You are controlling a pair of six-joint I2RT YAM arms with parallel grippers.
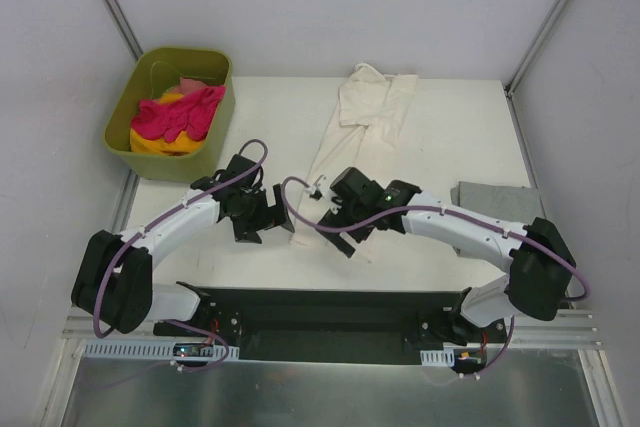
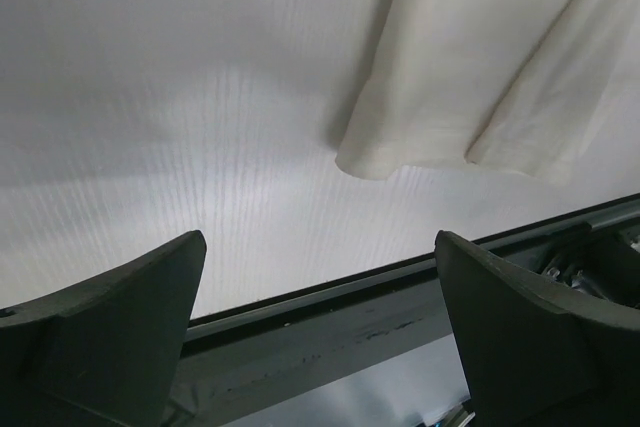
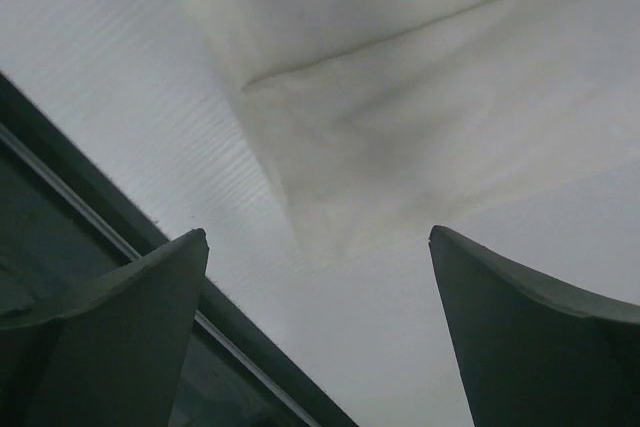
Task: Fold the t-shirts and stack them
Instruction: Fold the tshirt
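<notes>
The cream-white t-shirt (image 1: 345,137) lies as a long narrow strip down the middle of the table, its near end close to my two grippers. My left gripper (image 1: 270,222) is open and empty, just left of that end; in the left wrist view the gripper (image 2: 320,237) hangs over the table top behind its near edge with the shirt's corner (image 2: 450,77) ahead and to the right. My right gripper (image 1: 332,232) is open and empty, over the right part of the end; in the right wrist view the gripper (image 3: 318,235) sits just short of the shirt's hem (image 3: 420,97).
An olive-green tub (image 1: 120,112) at the back left holds pink (image 1: 185,112) and yellow (image 1: 160,144) shirts. A folded grey shirt (image 1: 497,202) lies at the right edge behind my right arm. The table's dark front rail (image 2: 350,302) runs along its near edge.
</notes>
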